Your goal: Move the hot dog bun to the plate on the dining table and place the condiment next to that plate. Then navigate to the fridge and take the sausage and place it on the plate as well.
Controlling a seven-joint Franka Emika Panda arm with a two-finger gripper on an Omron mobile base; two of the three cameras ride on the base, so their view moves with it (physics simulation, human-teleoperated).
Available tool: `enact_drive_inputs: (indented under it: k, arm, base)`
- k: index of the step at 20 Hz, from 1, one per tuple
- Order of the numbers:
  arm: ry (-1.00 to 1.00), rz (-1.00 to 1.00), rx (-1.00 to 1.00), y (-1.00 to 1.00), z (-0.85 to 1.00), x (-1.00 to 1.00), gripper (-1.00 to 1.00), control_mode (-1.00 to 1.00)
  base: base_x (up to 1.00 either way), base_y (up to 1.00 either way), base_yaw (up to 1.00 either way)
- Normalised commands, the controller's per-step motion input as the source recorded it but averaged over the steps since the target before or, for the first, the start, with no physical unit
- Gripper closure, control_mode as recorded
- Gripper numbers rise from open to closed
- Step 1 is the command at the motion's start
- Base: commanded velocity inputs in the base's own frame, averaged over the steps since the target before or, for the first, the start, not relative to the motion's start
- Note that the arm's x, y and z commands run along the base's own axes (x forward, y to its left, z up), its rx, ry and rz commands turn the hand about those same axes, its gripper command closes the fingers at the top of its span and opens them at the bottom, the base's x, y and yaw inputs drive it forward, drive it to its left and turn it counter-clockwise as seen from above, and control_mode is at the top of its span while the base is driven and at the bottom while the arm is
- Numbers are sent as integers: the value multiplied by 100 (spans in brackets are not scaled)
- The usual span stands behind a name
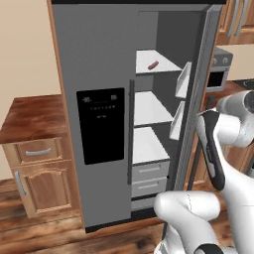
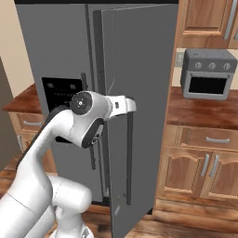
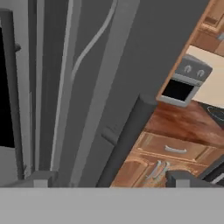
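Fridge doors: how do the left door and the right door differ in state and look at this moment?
The left door is shut and carries a black dispenser panel; the right door is swung open and its outer face is plain. Behind the open right door white shelves show, with the sausage on the top one; the left door hides its side. Both are matte grey with a dark vertical handle.

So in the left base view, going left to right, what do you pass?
Wooden cabinet → black dispenser panel on the closed fridge door → sausage on the top shelf → open fridge door → robot arm.
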Motion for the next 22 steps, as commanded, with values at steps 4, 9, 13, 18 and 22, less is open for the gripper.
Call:
enact_drive_inputs:
  k: [4,9,13,18,22]
  arm:
    - [25,0,-24,72,34,-25,-100,-100]
    - [28,0,-25,82,14,5,-100,-100]
    - [29,1,-23,71,0,44,-100,-100]
    - [10,2,-19,29,-20,65,-100,-100]
    - [0,0,-16,1,-29,75,-100,-100]
  base:
    - [0,0,0]
    - [0,0,0]
    - [0,0,0]
    - [0,0,0]
    - [0,0,0]
